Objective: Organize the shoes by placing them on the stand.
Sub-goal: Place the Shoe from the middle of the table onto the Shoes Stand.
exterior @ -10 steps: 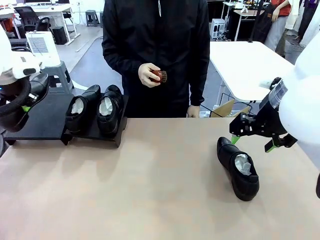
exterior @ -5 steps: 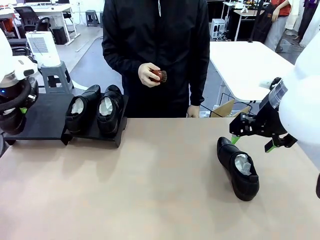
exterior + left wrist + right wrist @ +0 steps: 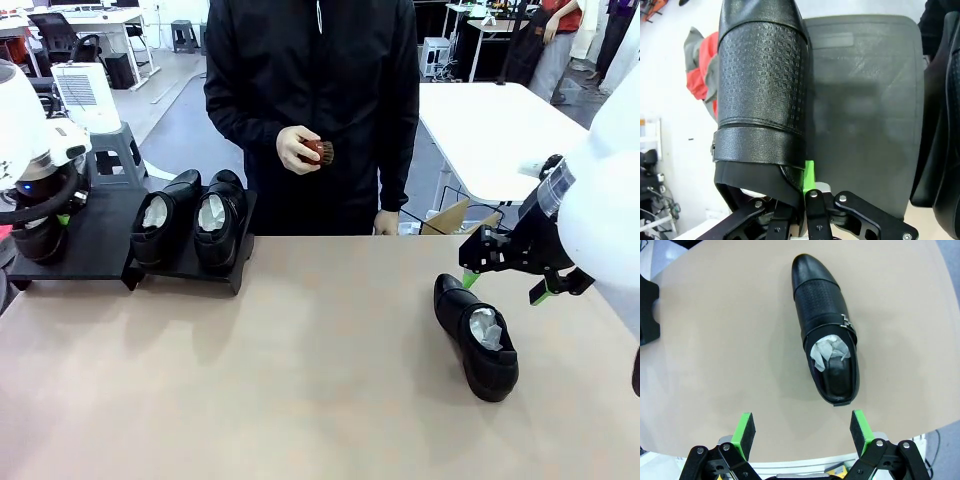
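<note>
Two black shoes (image 3: pixel 160 225) (image 3: pixel 218 225) sit side by side on the right half of the low black stand (image 3: pixel 100 235). At the stand's left end my left gripper (image 3: pixel 57 215) is shut on a third shoe (image 3: pixel 38 240). In the left wrist view that shoe (image 3: pixel 762 85) hangs over the stand's top (image 3: pixel 865 115), pinched at its rim by my left gripper (image 3: pixel 805 180). The fourth shoe (image 3: pixel 478 338) lies on the table at the right. My right gripper (image 3: pixel 505 288) hovers open just behind it. The right wrist view has this shoe (image 3: pixel 825 325) lying ahead of the open right gripper (image 3: pixel 802 432), untouched.
A person in a black jacket stands at the far side, one hand (image 3: pixel 300 150) holding a small reddish-brown object. The tan tabletop (image 3: pixel 320 380) lies bare between the stand and the right shoe. A white table (image 3: pixel 500 120) stands behind on the right.
My left arm has turned and brought its shoe down toward the stand's left end. The right arm, the person and the other shoes have stayed put.
</note>
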Controlling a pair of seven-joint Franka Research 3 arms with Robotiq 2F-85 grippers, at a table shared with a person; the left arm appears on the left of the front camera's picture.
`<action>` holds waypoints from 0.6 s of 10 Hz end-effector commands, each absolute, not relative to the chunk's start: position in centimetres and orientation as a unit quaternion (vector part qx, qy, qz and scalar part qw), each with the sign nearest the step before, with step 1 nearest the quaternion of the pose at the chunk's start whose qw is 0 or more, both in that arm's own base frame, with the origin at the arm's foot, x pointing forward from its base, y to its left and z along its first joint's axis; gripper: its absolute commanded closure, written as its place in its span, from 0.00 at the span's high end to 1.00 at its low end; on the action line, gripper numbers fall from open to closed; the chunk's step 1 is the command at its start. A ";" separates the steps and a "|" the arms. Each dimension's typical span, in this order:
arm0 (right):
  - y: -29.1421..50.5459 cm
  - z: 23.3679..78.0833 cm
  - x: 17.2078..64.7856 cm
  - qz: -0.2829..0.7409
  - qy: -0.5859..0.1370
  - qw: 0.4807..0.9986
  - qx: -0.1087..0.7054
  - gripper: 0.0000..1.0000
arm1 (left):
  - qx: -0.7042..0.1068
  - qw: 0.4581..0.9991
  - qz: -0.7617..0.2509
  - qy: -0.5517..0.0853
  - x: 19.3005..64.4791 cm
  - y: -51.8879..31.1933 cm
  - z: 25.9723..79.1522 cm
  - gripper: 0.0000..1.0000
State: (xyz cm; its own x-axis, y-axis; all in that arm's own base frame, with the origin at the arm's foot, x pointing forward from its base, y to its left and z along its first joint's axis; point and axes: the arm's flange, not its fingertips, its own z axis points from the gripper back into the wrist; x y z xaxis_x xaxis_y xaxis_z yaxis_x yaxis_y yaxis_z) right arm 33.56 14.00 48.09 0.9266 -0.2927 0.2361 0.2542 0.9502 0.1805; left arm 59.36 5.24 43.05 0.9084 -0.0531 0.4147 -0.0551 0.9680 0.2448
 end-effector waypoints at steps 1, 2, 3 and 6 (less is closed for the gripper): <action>13.9 48.2 33.6 -0.132 -0.131 0.980 0.075 1.00 | 0.147 0.959 0.019 -0.240 60.0 6.0 43.2 0.00; 13.9 48.2 33.6 -0.132 -0.131 0.980 0.075 1.00 | 0.145 0.960 0.021 -0.237 60.2 6.2 42.9 0.00; 13.9 48.2 33.6 -0.132 -0.131 0.980 0.075 1.00 | 0.144 0.962 0.018 -0.232 60.3 6.3 42.8 0.00; 13.9 48.2 33.6 -0.132 -0.131 0.980 0.075 1.00 | 0.136 0.966 0.013 -0.219 60.2 6.1 42.1 0.00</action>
State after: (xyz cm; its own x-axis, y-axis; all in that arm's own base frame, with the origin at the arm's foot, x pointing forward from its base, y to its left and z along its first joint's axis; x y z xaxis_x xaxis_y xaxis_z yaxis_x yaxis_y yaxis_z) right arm 33.56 14.00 48.10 0.9266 -0.2927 0.2361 0.2541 0.9502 0.1805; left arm 60.06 6.07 42.43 0.9025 -0.0464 0.4281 -0.0662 0.9674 0.2445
